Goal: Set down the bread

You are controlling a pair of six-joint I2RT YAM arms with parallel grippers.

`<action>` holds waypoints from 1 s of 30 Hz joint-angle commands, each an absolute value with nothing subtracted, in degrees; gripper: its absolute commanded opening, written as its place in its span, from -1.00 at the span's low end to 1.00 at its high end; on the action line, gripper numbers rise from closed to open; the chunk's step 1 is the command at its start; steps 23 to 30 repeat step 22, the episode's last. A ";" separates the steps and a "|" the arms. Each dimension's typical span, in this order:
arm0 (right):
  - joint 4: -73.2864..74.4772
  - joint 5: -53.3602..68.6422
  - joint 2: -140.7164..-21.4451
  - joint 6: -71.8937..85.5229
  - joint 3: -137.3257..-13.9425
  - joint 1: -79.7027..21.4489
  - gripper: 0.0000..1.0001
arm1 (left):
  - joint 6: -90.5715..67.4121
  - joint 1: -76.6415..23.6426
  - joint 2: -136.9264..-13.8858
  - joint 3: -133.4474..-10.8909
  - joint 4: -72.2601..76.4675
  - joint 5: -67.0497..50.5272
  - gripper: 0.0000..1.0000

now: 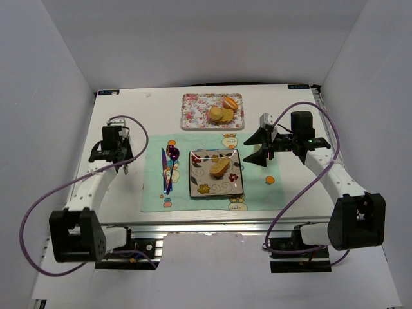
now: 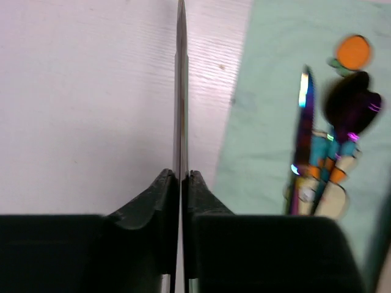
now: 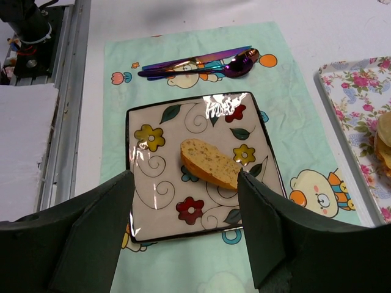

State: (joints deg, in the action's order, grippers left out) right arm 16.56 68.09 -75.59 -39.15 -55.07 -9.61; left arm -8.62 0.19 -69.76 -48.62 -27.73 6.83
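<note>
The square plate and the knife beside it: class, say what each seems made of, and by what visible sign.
The square plate looks like glazed ceramic: glossy, with a bright glare patch over painted flowers. The knife looks like metal with an iridescent purple-blue finish, mirror-shiny; coated plastic is possible.

White matte tabletop (image 1: 129,116), enclosed left, back and right by plain pale grey wall panels (image 1: 193,38). Silver aluminium rail (image 1: 212,229) along near edge. Lighting even.

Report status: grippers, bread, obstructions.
Left gripper shut on a long, thin silver utensil. Right gripper open, beside the plate. Bread lies on plate, ungripped. Cutlery off to plate's side, no obstruction.
</note>
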 commanded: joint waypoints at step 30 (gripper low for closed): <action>14.13 33.73 -78.43 -6.13 -67.40 -10.02 0.79 | -15.61 12.22 -68.41 -46.90 -17.21 -6.39 0.96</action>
